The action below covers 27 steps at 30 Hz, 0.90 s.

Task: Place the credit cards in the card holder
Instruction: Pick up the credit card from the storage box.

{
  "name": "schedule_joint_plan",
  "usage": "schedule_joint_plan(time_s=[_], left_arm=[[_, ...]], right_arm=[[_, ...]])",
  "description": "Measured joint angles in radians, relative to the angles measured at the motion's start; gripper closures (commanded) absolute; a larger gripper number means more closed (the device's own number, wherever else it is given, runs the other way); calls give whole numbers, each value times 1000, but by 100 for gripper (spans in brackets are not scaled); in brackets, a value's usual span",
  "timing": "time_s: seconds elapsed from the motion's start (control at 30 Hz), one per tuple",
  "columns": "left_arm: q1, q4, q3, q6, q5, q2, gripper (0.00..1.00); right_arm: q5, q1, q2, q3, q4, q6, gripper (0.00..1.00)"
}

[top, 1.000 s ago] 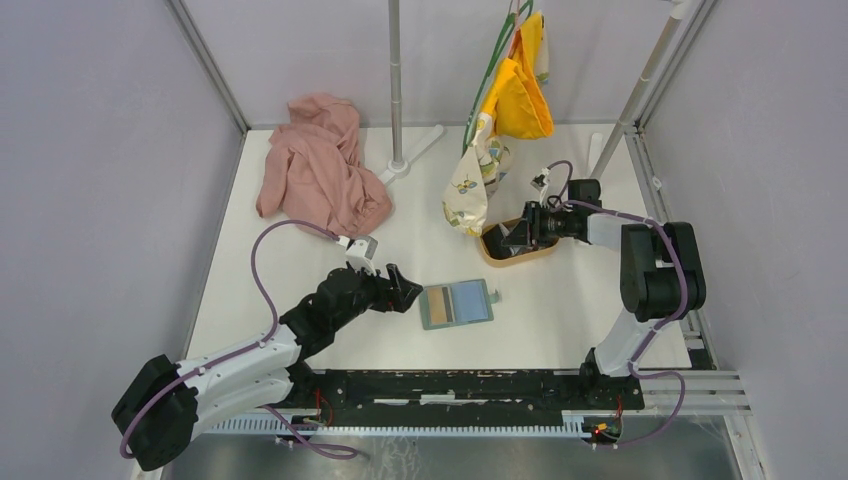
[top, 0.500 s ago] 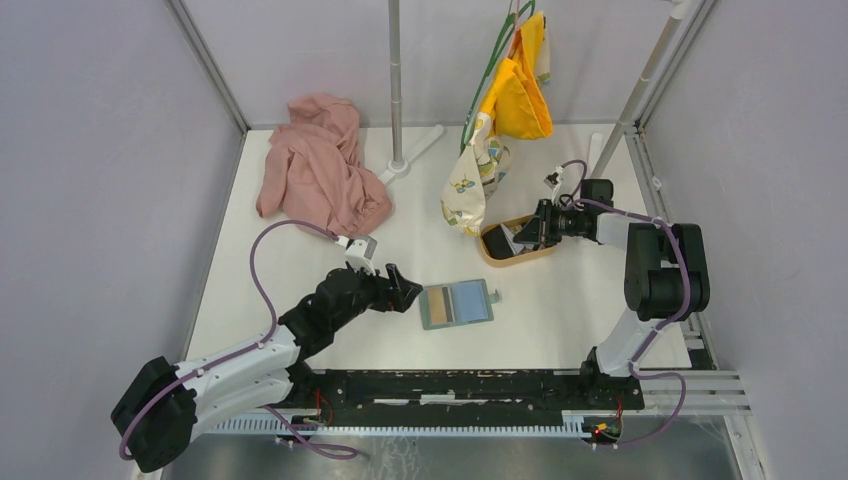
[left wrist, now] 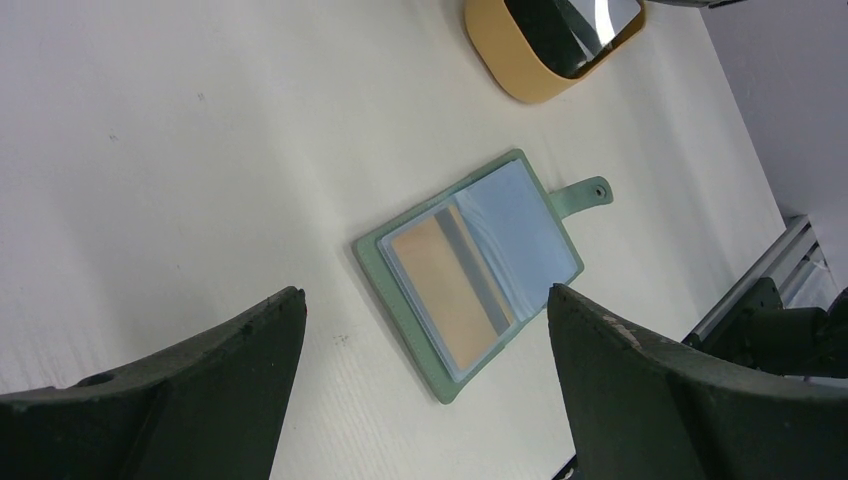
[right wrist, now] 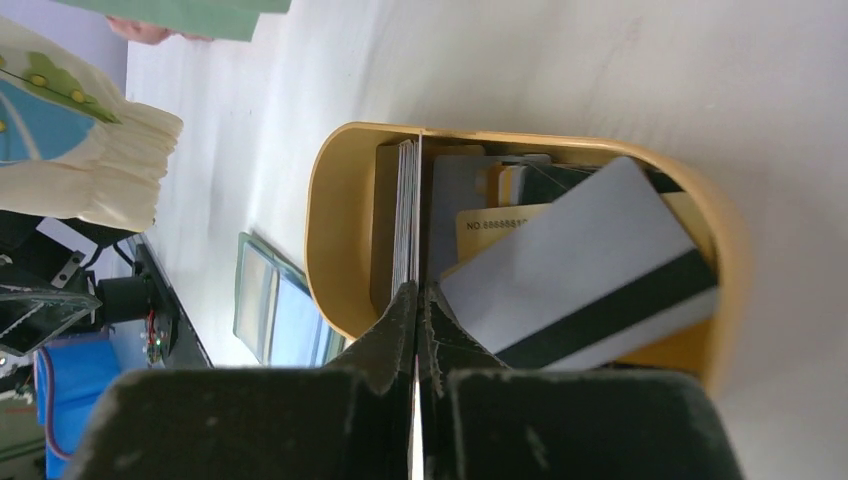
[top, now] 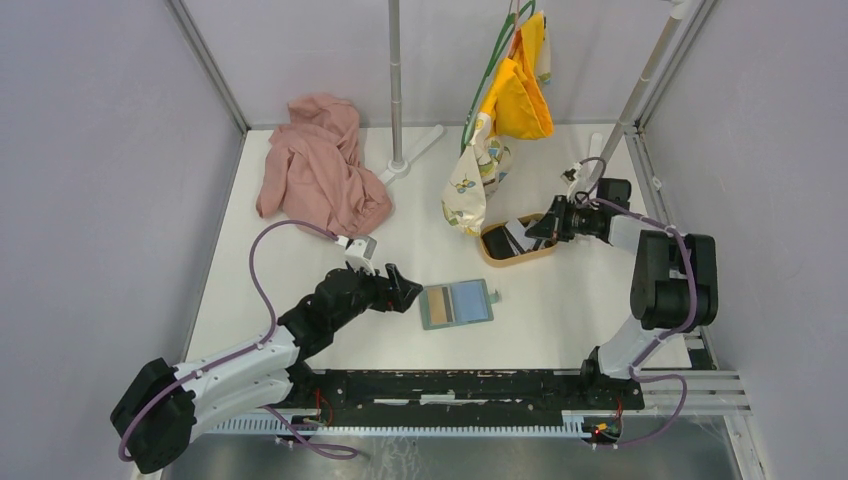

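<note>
The right gripper (right wrist: pixel 417 292) pinches a pale card (right wrist: pixel 417 200) edge-on, its tips over the oval wooden tray (right wrist: pixel 328 230) where other credit cards (right wrist: pixel 585 265) lie heaped. The left gripper (top: pixel 407 288) gapes wide, the open green card holder (left wrist: pixel 470 275) lying flat just ahead of its jaws.

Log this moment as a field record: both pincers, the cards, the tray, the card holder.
left pincer: open, empty, just left of the card holder, not touching it
right pincer: shut on a pale card, seen edge-on, at the wooden tray
wooden tray: oval, holds more cards, among them a grey card with a black stripe
card holder: green, lying open and flat on the table
filled so far: one tan card in a clear sleeve
</note>
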Motion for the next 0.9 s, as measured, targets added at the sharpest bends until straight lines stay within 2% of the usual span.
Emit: schedule_joint_plan(time_s=[0.33,0.57,0.73,0.9], left_arm=[[0,69,-13,-4,68,8,5],[0,192,-24,-63,143,91,5],[0,333,-25,-135,194,217,8],[0,460,-25,-211,208,344,9]], right_arm=[[-48,-91,-104,-59,38,39,100],[-137,-88,-181,-179,198,183,100],[-172,-42,-210,-251,321,290,100],[-195,82,-207,-304,429,370,100]])
